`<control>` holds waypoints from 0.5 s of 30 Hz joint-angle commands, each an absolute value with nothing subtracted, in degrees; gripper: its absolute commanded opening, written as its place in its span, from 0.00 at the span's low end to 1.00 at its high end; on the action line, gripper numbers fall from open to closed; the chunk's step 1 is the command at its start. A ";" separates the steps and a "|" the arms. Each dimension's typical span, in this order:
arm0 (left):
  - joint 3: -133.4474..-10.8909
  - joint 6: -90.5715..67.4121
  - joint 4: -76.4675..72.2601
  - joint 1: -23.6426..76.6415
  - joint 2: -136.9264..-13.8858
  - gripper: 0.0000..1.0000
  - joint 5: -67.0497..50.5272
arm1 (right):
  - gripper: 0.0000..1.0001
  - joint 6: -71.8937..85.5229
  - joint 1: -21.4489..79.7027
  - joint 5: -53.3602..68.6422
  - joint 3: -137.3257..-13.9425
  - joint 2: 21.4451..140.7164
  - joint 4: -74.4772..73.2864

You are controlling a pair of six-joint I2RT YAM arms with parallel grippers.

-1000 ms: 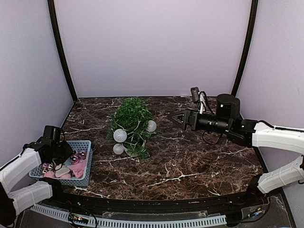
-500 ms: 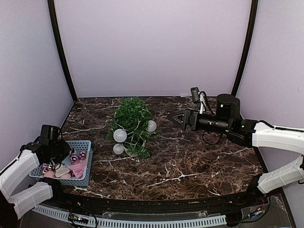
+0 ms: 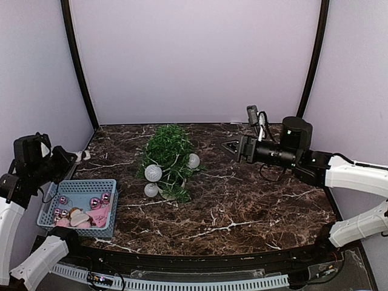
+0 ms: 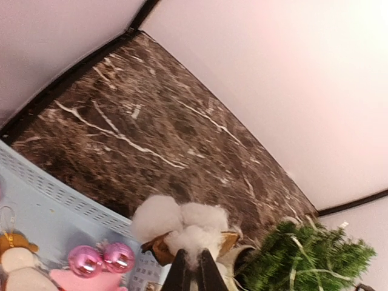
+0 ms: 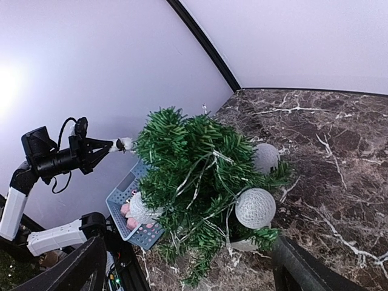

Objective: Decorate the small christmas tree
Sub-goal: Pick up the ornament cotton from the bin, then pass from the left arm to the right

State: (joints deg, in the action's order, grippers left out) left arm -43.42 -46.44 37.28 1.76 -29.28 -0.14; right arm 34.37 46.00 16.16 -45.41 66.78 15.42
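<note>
While we hold our left gripper [image 4: 193, 271] clenched on a fluffy white ornament [image 4: 180, 225] above the blue basket [image 3: 91, 183] of pink baubles [image 3: 99, 199], the small christmas tree [image 3: 166, 151] stands mid-table, hung with white balls [image 3: 153, 173]. Our right gripper [image 3: 228, 147] hovers right of the tree and apart from it, spread wide and grasping nothing.

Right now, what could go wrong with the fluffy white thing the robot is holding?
1. The left claw pinches the fluffy ornament by only a small bit, so it might slip out.
2. The right claw is open, not touching the small christmas tree, so a push could tip it or knock off a white ball.
</note>
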 commanded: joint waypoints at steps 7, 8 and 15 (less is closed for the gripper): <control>-56.84 -55.87 15.42 1.71 -38.51 0.00 -24.74 | 0.90 34.49 54.29 8.35 -56.52 71.78 25.24; -58.68 -56.63 14.43 1.81 -38.64 0.00 -24.32 | 0.88 34.62 55.34 7.32 -57.51 72.86 25.93; -62.30 -61.78 3.72 4.37 -39.39 0.00 -17.76 | 0.77 38.46 60.30 5.04 -64.31 80.27 30.10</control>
State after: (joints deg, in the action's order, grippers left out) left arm -59.35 -58.78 11.66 2.76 -39.09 -20.18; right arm 36.36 58.41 7.84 -59.48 76.93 26.09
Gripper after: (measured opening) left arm 0.003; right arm 0.797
